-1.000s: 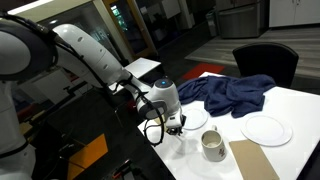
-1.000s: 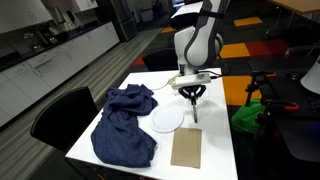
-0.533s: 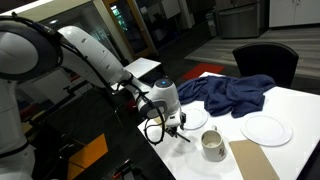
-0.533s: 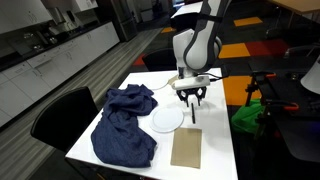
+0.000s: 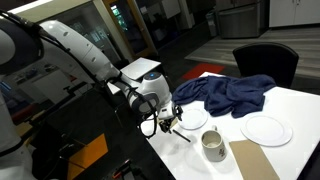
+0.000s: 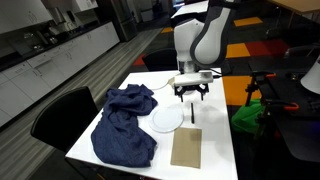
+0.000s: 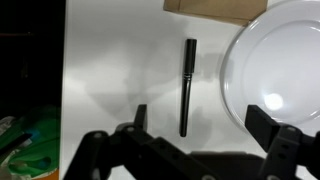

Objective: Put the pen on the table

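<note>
The pen [image 7: 188, 85] is a thin dark stick lying flat on the white table [image 7: 110, 70], just beside a white plate [image 7: 275, 60]. In the wrist view my gripper [image 7: 203, 125] hangs above it with the jaws wide apart and nothing between them. The pen's lower end lies between the fingers but below them. In both exterior views the gripper [image 5: 166, 121] [image 6: 190, 91] hovers a little above the table near its edge, with the pen [image 5: 183, 135] [image 6: 190, 111] on the table [image 6: 215, 150] under it. The gripper is open and touches nothing.
An off-white mug [image 5: 212, 146] stands near the pen. A second white plate [image 5: 266, 129], a tan napkin [image 6: 186, 148] and a crumpled blue cloth [image 5: 225, 95] are also on the table. A black chair [image 5: 268, 62] stands behind it. The table's edge is close to the gripper.
The jaws went from shut on the pen to wide open. The pen now lies flat on the table, and the gripper has lifted slightly above it.
</note>
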Controlling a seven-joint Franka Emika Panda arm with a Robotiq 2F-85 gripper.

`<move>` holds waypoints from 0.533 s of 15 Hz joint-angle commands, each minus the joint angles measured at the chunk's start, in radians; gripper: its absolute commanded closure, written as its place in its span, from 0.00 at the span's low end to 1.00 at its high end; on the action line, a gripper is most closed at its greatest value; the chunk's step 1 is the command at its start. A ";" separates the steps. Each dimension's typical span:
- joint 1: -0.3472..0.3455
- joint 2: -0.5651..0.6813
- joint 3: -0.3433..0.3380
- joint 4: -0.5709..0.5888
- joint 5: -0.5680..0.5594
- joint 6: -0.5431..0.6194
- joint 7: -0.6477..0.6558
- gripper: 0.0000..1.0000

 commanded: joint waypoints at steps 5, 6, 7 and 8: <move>0.136 -0.261 -0.164 -0.245 -0.270 0.133 0.247 0.00; 0.141 -0.287 -0.176 -0.267 -0.320 0.148 0.272 0.00; 0.148 -0.311 -0.190 -0.284 -0.374 0.156 0.302 0.00; 0.146 -0.331 -0.193 -0.297 -0.422 0.158 0.325 0.00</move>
